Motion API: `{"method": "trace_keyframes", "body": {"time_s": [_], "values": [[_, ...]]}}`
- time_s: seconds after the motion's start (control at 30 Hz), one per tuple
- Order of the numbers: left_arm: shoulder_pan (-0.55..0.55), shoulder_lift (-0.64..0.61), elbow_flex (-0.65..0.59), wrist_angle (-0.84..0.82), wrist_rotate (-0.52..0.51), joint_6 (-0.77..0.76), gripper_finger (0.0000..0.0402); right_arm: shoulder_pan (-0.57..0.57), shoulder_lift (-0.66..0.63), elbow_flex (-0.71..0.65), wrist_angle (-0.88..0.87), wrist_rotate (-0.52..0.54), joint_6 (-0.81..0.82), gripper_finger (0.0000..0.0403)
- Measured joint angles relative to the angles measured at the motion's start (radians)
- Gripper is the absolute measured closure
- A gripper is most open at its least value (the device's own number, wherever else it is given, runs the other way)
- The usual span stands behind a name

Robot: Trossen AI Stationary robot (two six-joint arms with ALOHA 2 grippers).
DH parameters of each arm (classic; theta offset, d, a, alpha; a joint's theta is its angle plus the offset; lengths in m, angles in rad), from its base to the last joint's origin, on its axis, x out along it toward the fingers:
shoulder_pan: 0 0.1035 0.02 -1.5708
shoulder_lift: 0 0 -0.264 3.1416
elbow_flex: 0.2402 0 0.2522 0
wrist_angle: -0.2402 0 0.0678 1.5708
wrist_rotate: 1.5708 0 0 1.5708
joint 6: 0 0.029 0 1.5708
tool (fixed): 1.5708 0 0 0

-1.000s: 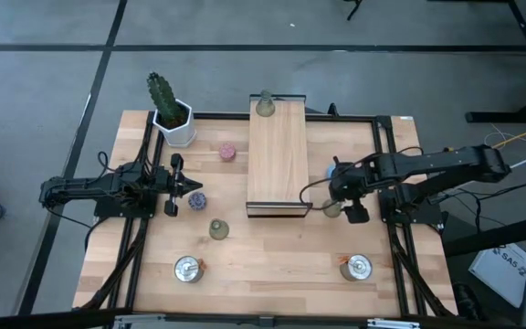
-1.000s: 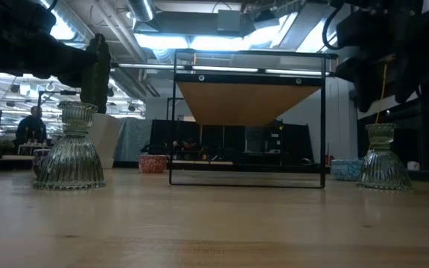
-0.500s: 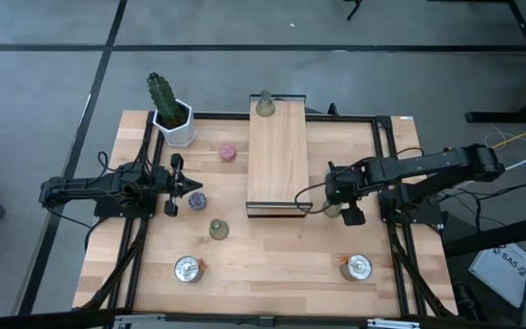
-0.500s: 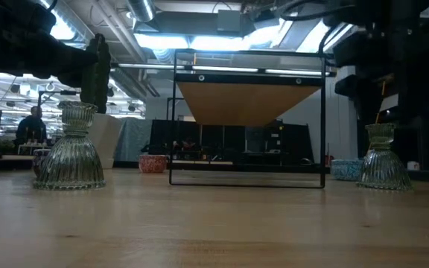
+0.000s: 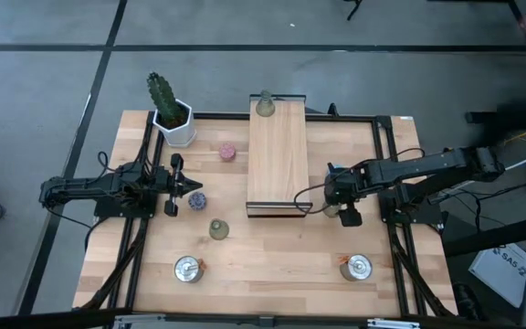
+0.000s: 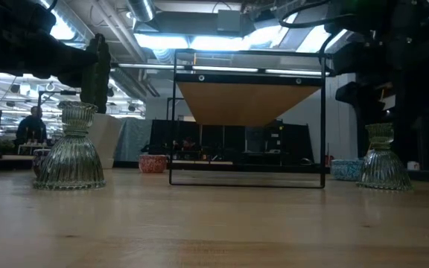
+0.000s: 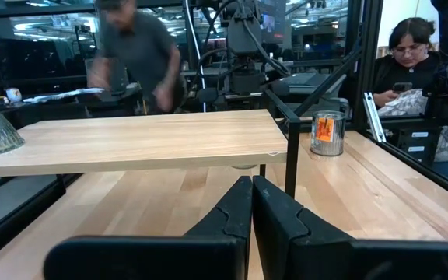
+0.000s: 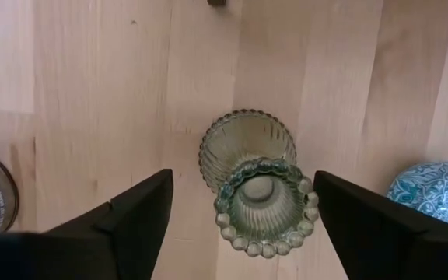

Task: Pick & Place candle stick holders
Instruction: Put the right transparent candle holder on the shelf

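Note:
A green bell-shaped candle stick holder point(image 8: 257, 183) stands upright on its wide foot on the table, right of the wooden board point(image 5: 277, 151). My right gripper point(image 8: 243, 194) points down over it, open, one finger on each side of its beaded top and apart from it; in the low view it point(image 6: 382, 100) hangs just above the holder point(image 6: 382, 160). My left gripper point(image 5: 193, 187) waits shut at the table's left, level, next to a purple holder point(image 5: 196, 199). A second green holder point(image 5: 218, 228) stands on the table, and a third point(image 5: 264, 105) sits on the board's far end.
A blue holder point(image 8: 434, 190) sits close beside the right gripper. A pink holder point(image 5: 227, 152) and a cactus in a white pot point(image 5: 172, 119) stand at the far left. Two silver holders point(image 5: 187, 269) point(image 5: 356, 267) are near the front edge. People show beyond the table.
My right gripper has sunk toward the green holder below it, still open. The holder has stayed where it was.

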Motion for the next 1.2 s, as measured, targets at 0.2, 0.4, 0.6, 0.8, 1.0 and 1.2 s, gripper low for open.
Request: {"method": "trace_keyframes", "body": {"time_s": [0.2, 0.4, 0.6, 0.8, 1.0, 1.2], "values": [[0.000, 0.000, 0.000, 0.000, 0.000, 0.000, 0.0395, 0.000, 0.000, 0.000, 0.005, 0.016, 0.012, 0.0122], [0.000, 0.000, 0.000, 0.000, 0.000, 0.000, 0.0395, 0.000, 0.000, 0.000, 0.005, 0.016, 0.014, 0.0153], [0.000, 0.000, 0.000, 0.000, 0.000, 0.000, 0.0395, 0.000, 0.000, 0.000, 0.005, 0.019, 0.014, 0.0182], [0.000, 0.000, 0.000, 0.000, 0.000, 0.000, 0.0396, 0.000, 0.000, 0.000, 0.005, 0.019, 0.014, 0.0208], [0.000, 0.000, 0.000, 0.000, 0.000, 0.000, 0.0396, 0.000, -0.001, 0.000, 0.005, 0.019, 0.014, 0.0213], [0.000, 0.000, 0.000, 0.000, 0.000, 0.000, 0.0396, 0.000, -0.006, 0.000, 0.005, 0.019, 0.014, 0.0214]]}}
